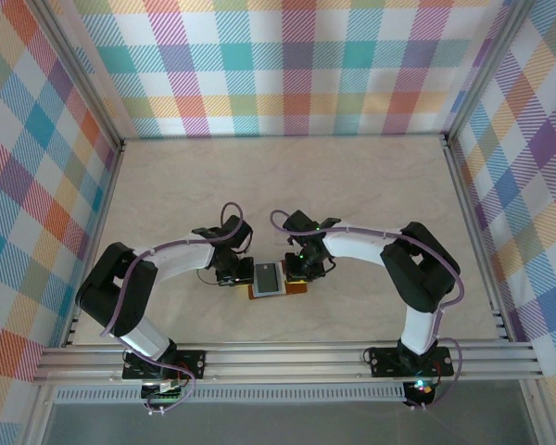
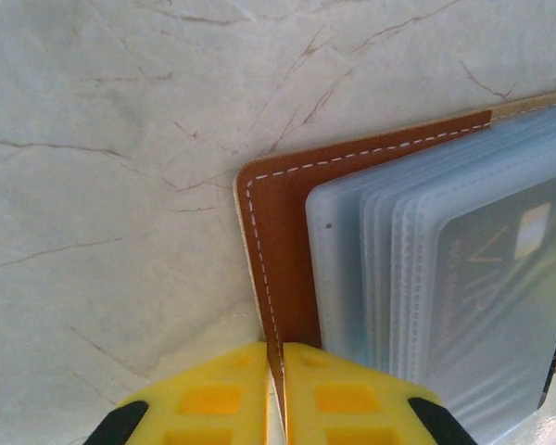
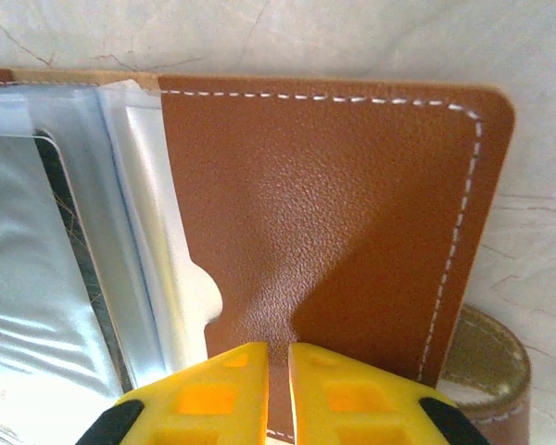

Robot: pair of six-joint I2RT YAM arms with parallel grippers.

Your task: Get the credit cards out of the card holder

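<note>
The left gripper sits left of centre on the marble-patterned table; in the left wrist view its yellow fingers are pressed together on the left edge of the card holder; the brown holder lies open and flat between both arms; its clear sleeves are fanned, a credit card showing through the top one; the right gripper is slightly open over the right cover, just beside the snap tab.
</note>
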